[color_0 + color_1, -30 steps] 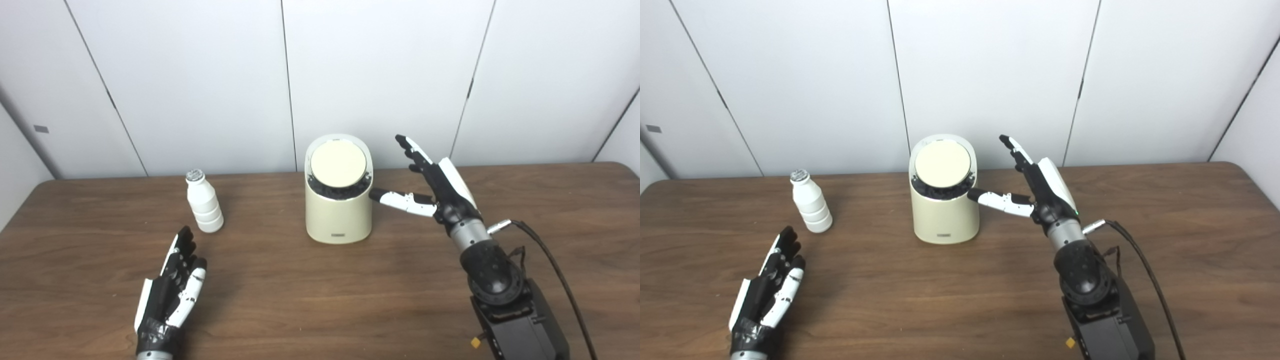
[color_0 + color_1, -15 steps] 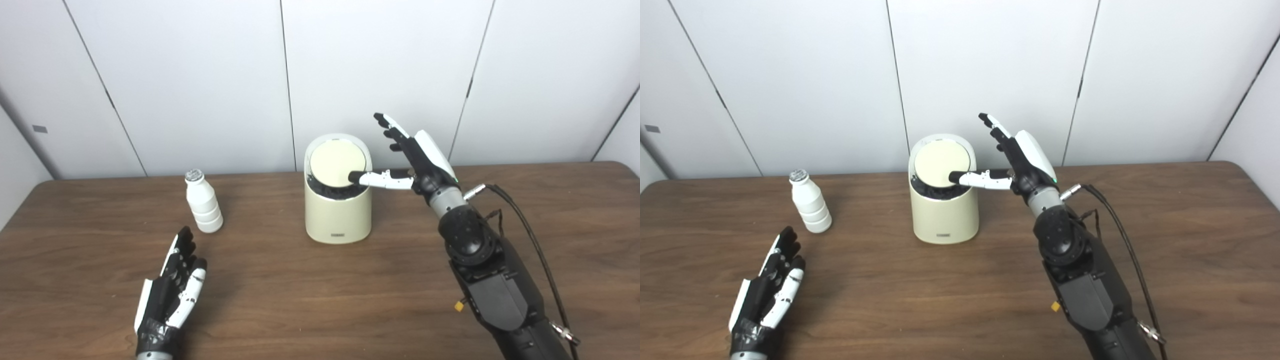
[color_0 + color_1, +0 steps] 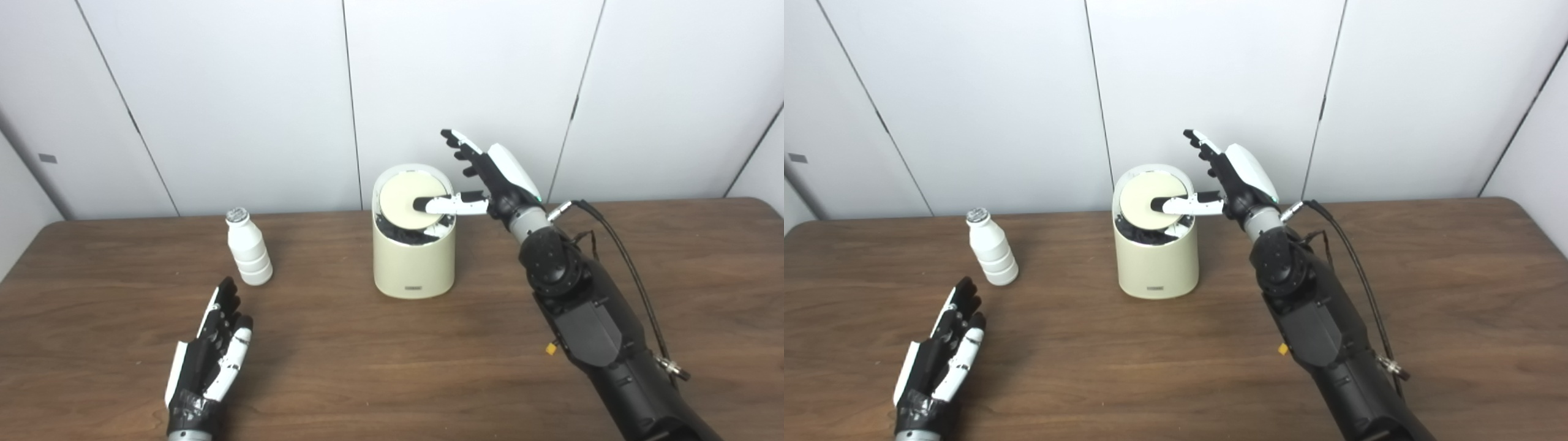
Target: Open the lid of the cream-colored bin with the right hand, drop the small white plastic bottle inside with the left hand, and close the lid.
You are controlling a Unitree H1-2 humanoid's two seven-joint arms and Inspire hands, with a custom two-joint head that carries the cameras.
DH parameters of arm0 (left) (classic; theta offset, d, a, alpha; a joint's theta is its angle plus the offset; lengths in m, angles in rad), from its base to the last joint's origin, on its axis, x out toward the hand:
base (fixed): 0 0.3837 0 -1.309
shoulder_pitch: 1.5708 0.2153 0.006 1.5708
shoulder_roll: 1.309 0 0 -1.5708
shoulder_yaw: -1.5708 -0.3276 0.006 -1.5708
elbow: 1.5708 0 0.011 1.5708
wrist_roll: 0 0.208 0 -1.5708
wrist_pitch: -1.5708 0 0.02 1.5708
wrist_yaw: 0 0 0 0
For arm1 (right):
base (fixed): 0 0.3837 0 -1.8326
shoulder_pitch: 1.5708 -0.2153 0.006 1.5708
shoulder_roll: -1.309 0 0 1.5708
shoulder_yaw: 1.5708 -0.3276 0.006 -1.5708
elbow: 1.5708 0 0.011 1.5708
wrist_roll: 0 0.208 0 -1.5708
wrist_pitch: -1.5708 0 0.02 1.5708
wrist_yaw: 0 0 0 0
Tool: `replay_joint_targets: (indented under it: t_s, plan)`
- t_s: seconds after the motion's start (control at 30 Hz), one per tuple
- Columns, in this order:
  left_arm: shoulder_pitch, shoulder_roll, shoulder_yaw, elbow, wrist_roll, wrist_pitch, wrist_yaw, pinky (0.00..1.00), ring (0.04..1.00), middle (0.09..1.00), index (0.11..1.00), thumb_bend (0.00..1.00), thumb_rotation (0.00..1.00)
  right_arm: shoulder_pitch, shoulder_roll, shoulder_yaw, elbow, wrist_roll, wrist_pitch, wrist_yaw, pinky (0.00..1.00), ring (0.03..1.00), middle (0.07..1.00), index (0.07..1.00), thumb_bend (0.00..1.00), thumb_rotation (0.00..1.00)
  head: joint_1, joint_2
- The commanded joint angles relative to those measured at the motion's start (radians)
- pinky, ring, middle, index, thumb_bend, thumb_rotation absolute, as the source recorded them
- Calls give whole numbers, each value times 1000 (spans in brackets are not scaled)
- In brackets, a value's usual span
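The cream-colored bin (image 3: 414, 262) stands at the middle back of the brown table (image 3: 380, 361). Its round lid (image 3: 401, 199) is slightly tilted, with a dark liner showing at its front edge. My right hand (image 3: 484, 180) is open beside the bin's top right; its thumb lies across the lid and its fingers point up and away. The small white plastic bottle (image 3: 248, 248) stands upright left of the bin. My left hand (image 3: 211, 358) is open and empty, held still over the table's front left, in front of the bottle.
White wall panels (image 3: 245, 92) stand right behind the table. A black cable (image 3: 618, 245) runs along my right forearm. Bare wood lies in front of the bin and at the far right.
My right hand has risen and moved left, from beside the bin's wall to its top, with the thumb now on the lid. The lid has not moved. The left hand and bottle have not moved.
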Motion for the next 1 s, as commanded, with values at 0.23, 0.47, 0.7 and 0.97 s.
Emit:
replay_joint_targets:
  t_s: [0.23,0.47,0.7,0.97]
  plan:
    - [22,-41,-23,18,-2,4,8,1000,1000,1000,1000,254,480,-62,12,24,16,-19,-56,-27,816,904,926,936,871,469,5,4]
    - [23,-44,-24,21,-2,-6,7,1000,1000,1000,1000,267,483,-66,2,41,41,-35,-71,-29,825,905,925,941,843,423,5,7]
    - [26,-44,-24,17,-5,-6,5,1000,1000,1000,1000,272,506,-60,-11,55,38,-55,-71,-35,887,913,927,944,836,374,7,17]
    - [30,-47,-22,3,-12,-3,3,1000,1000,1000,1000,271,497,-55,-20,70,50,-90,-67,-62,917,909,922,937,860,241,10,26]
